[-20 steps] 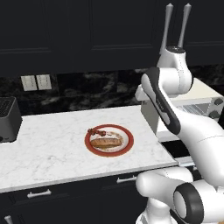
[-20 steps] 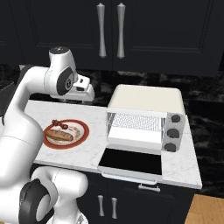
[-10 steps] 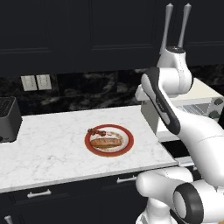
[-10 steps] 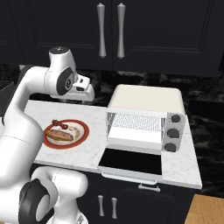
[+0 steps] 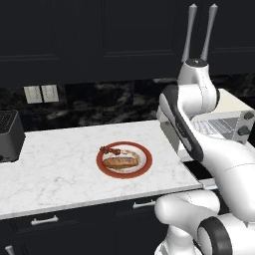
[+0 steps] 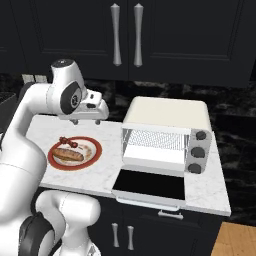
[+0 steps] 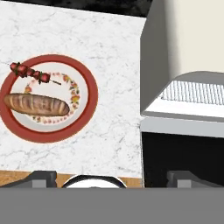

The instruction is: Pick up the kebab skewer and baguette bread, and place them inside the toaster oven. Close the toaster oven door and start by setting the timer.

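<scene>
A red-rimmed plate on the marble counter holds the golden-brown baguette bread and, just behind it, the kebab skewer. In the hand view the baguette bread and kebab skewer lie at the left. The cream toaster oven stands to the plate's right, its door folded down flat and the rack showing. My gripper hangs open and empty above the counter, between plate and oven, with its fingertips wide apart.
A small dark slot toaster sits at the counter's far left. Dark knobs line the oven's right side. Black cabinets with silver handles hang above. The lowered door juts out past the counter's front edge.
</scene>
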